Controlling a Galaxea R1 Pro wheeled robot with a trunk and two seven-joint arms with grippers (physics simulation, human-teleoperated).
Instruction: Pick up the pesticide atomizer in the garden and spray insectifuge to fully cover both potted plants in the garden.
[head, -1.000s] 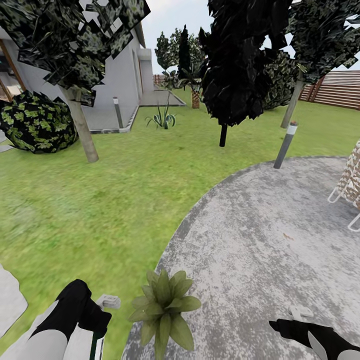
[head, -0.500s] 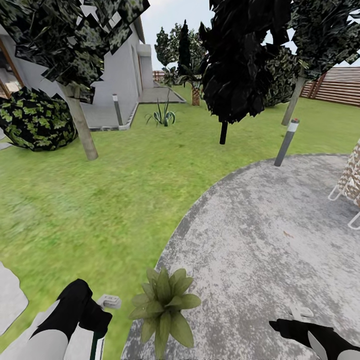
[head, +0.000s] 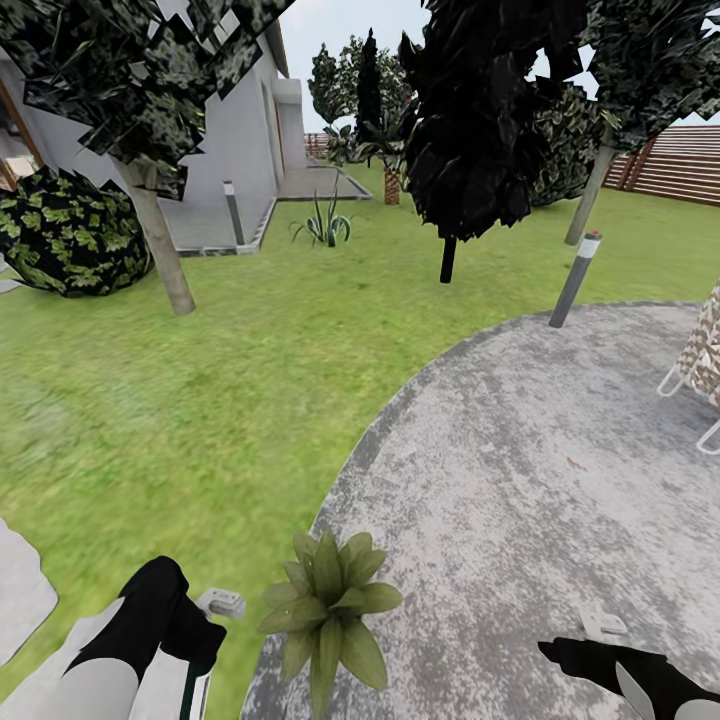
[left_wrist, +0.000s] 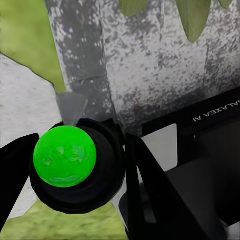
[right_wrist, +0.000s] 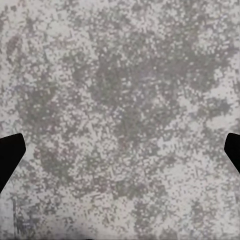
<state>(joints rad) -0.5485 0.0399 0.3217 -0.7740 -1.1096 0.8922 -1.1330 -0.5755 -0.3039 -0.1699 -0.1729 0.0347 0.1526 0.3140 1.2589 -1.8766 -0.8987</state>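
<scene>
one plant: potted plant (head: 327, 608), a low rosette of broad green leaves at about 6 o'clock in the head view, sitting on the edge where the patio (head: 520, 480) meets the lawn (head: 180, 400); leaf tips also show in the left wrist view (left_wrist: 192, 17).
left gripper: left gripper (left_wrist: 75, 165), at 7 o'clock in the head view (head: 195, 625), its two dark fingers pinching the bottle from either side.
bottle: pesticide atomizer (left_wrist: 65, 156), seen end-on in the left wrist view as a bright green round body in a dark collar; in the head view a light grey piece of the gripper sticks out just beside the plant's leaves, apart from them.
right gripper: right gripper (right_wrist: 120, 150), at 5 o'clock in the head view (head: 600, 640); finger tips sit at opposite edges of the right wrist view, spread wide, with bare grey paving between them.
lamp: grey bollard lamp (head: 574, 278) at 2 o'clock, on the far rim of the patio.
chair: folding chair (head: 700, 365) at 3 o'clock, partly cut off.
background: dark tree (head: 480, 120) at 1 o'clock, fence (head: 680, 165) at 2 o'clock, house wall (head: 235, 150) at 11 o'clock.
</scene>
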